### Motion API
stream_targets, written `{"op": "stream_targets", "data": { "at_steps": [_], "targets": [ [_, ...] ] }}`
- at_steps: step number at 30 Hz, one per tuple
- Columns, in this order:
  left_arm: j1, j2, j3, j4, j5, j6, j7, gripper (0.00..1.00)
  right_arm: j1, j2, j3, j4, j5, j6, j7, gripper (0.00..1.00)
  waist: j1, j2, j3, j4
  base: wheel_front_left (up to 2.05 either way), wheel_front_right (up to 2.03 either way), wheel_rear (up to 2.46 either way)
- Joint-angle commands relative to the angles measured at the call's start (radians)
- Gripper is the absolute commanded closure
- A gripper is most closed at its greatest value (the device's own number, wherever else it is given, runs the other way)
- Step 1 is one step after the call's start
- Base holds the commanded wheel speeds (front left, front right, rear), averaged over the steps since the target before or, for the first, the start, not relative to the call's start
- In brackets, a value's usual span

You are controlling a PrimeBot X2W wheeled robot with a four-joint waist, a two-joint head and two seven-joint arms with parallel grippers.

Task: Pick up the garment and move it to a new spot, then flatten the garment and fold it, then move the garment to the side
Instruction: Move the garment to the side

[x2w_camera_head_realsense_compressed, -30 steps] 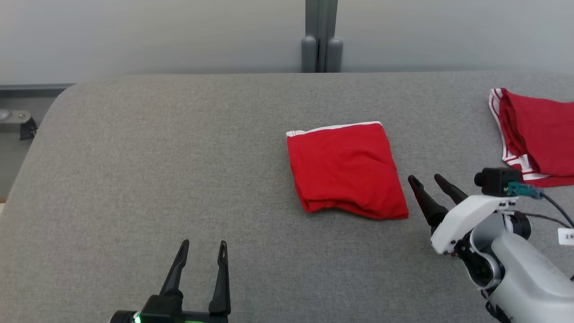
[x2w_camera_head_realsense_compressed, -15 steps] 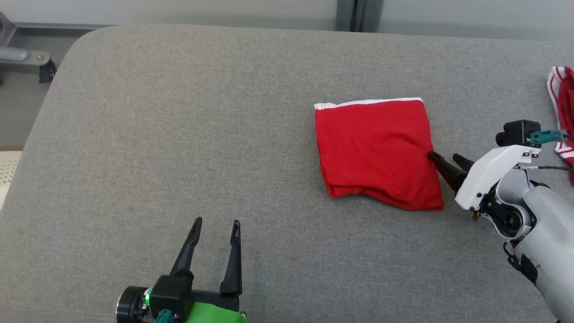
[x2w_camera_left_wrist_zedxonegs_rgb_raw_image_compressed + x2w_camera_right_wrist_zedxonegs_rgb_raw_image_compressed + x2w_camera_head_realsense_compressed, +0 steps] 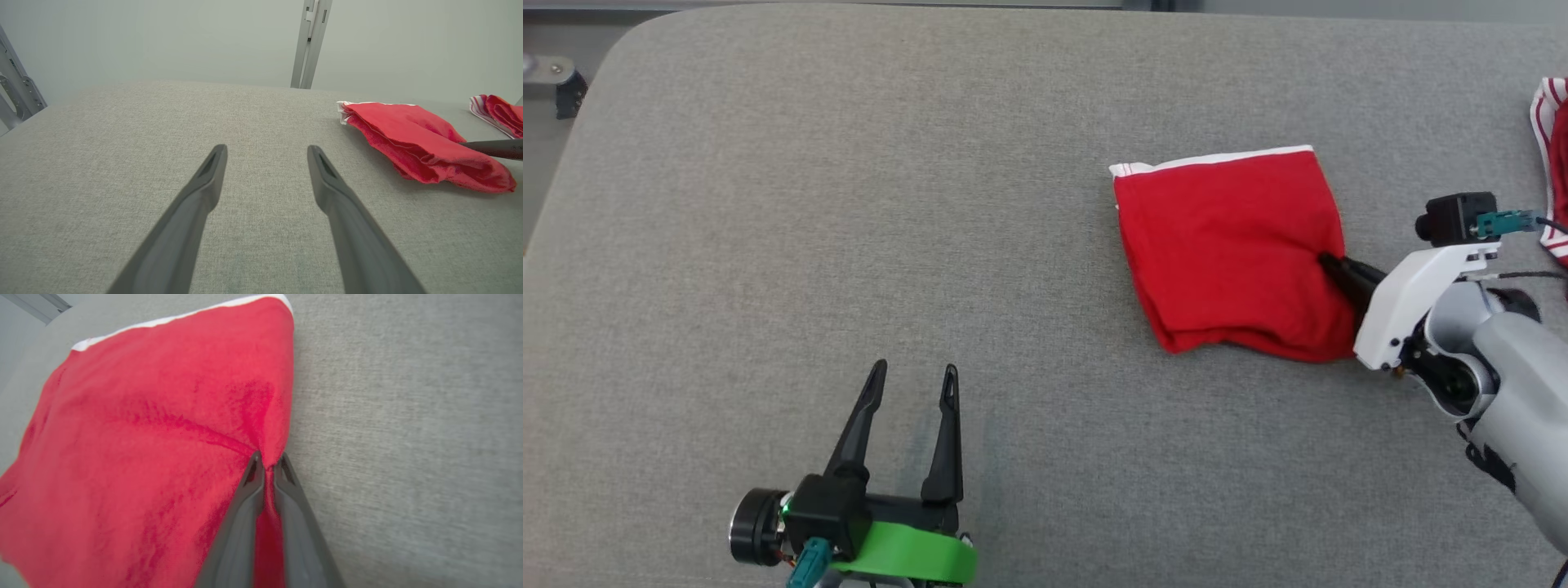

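Observation:
A folded red garment (image 3: 1225, 245) with a white band along its far edge lies on the grey padded table (image 3: 849, 204), right of centre. My right gripper (image 3: 1331, 263) is shut on the garment's right edge; in the right wrist view the red cloth (image 3: 143, 437) is pinched between the two dark fingers (image 3: 245, 506) of that gripper (image 3: 267, 461). My left gripper (image 3: 912, 377) stands open over bare table at the lower left, well apart from the garment. The left wrist view has the garment (image 3: 412, 139) at its right, beyond the open left gripper (image 3: 265, 149).
A second red garment with white stripes (image 3: 1552, 155) lies at the table's right edge, also seen as a red bundle (image 3: 500, 112) in the left wrist view. A grey post (image 3: 308, 41) rises behind the table. The table's rounded left corner (image 3: 596, 73) is at the upper left.
My right gripper reached the garment's right edge and shut on it. The head camera tilted down, so the whole picture shifted. The left gripper stayed open in place.

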Motion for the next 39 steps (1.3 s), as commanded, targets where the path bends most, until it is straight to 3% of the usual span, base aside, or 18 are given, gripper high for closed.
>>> {"op": "stream_targets", "data": {
  "at_steps": [1, 16, 25, 31, 35, 36, 37, 39],
  "targets": [
    [-0.026, 0.003, 0.006, -0.011, 0.008, -0.006, -0.003, 0.0, -0.02, -0.034, 0.014, -0.003, -0.022, -0.003, -0.014, 1.0, -0.0001, -0.0001, 0.036, -0.052, 0.0, 0.0, 0.0],
    [-0.112, 0.003, 0.019, -0.022, 0.111, -0.069, -0.003, 0.0, -0.23, -0.319, 0.115, -0.108, -0.217, -0.003, -0.13, 1.0, -0.0001, -0.0001, 0.146, -0.243, 0.0, 0.0, 0.0],
    [-0.149, 0.004, 0.017, -0.02, 0.156, -0.095, -0.003, 0.0, -0.337, -0.464, 0.072, -0.097, -0.323, -0.003, -0.14, 1.0, -0.0001, -0.0001, 0.22, -0.252, 0.0, 0.0, 0.0],
    [-0.167, 0.009, 0.026, -0.022, 0.173, -0.108, -0.003, 0.0, -0.352, -0.514, 0.05, -0.061, -0.367, -0.003, -0.138, 1.0, -0.0001, -0.0001, 0.254, -0.234, 0.0, 0.0, 0.0],
    [-0.177, 0.009, 0.027, -0.022, 0.181, -0.114, -0.003, 0.0, -0.369, -0.513, 0.027, -0.008, -0.416, -0.003, -0.142, 1.0, -0.0001, -0.0001, 0.267, -0.22, 0.0, 0.0, 0.0],
    [-0.18, 0.009, 0.026, -0.021, 0.182, -0.115, -0.003, 0.0, -0.371, -0.502, 0.013, 0.017, -0.432, -0.003, -0.146, 0.64, -0.0001, -0.0001, 0.268, -0.216, 0.0, 0.0, 0.0],
    [-0.181, 0.009, 0.025, -0.021, 0.183, -0.116, -0.003, 0.0, -0.374, -0.494, -0.001, 0.037, -0.445, -0.003, -0.154, 0.0, -0.0001, -0.0001, 0.267, -0.213, 0.0, 0.0, 0.0],
    [-0.183, 0.008, 0.023, -0.017, 0.184, -0.116, -0.003, 0.0, -0.384, -0.479, -0.03, 0.089, -0.502, -0.003, -0.181, 0.0, -0.0001, -0.0001, 0.26, -0.206, 0.0, 0.0, 0.0]
  ]
}}
